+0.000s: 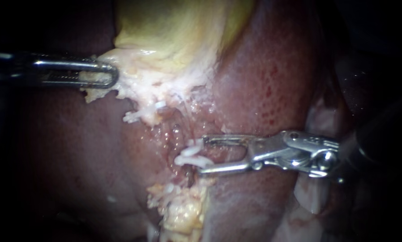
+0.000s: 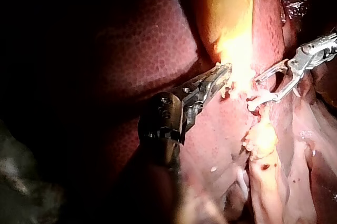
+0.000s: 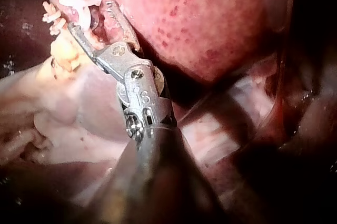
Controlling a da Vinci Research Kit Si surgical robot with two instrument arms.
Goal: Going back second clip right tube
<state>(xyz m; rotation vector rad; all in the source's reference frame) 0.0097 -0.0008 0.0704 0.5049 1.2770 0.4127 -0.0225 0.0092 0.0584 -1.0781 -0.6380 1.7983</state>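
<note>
Left instrument [image 1: 111,74] enters from the left, jaws closed together on pale tissue [image 1: 151,85] at the near edge of the yellow gallbladder [image 1: 178,31]. Right instrument [image 1: 202,154] enters from the right, jaws apart with a clear gap. White clip [image 1: 190,157] sits just at the jaw tips. Red liver [image 1: 263,80] lies all around.

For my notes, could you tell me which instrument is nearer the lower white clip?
Right: the right instrument, jaws open, sits at the lower white clip; the left instrument grips pale tissue by the gallbladder, well apart.
</note>
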